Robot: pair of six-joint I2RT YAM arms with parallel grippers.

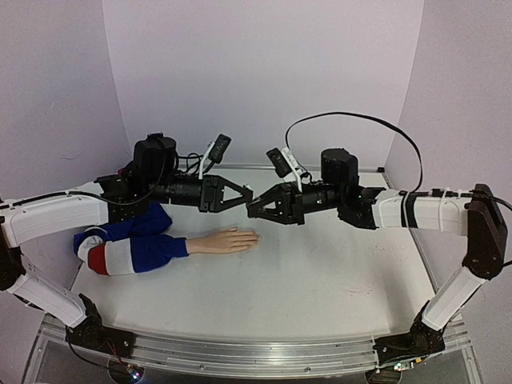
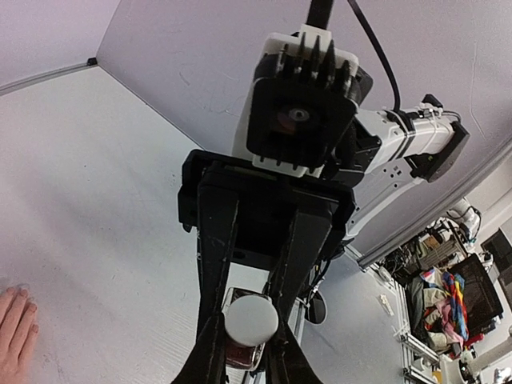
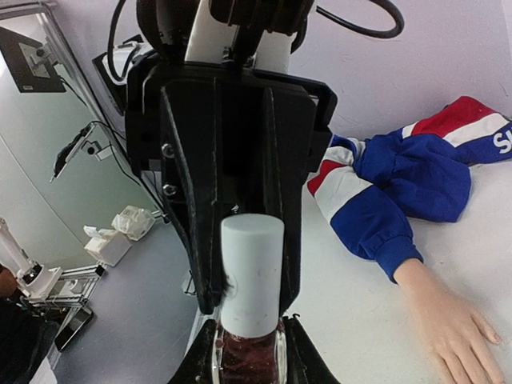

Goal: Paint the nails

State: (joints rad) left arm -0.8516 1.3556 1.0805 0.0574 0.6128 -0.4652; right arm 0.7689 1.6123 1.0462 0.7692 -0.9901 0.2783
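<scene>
Left gripper pinched the white cap, right gripper clamped the bottle, midair over a white table; lilac walls behind.

- Peach-coloured mannequin hand: one even peach skin tone. Its tiny fingertip nails look a slightly paler pink.
- Fabric sleeve: royal blue, with broad white and red stripes.
- Small glass polish bottle: clear glass with dark red polish inside.
- White cylindrical cap: plain matt white.
- Left end effector and right end effector: black all over.
- Long arm links: white shells with black joints and motors.
- Flat tabletop: white, with faint grey scuffs.
- Backdrop walls: pale lilac.
- Looping cable: black.
</scene>
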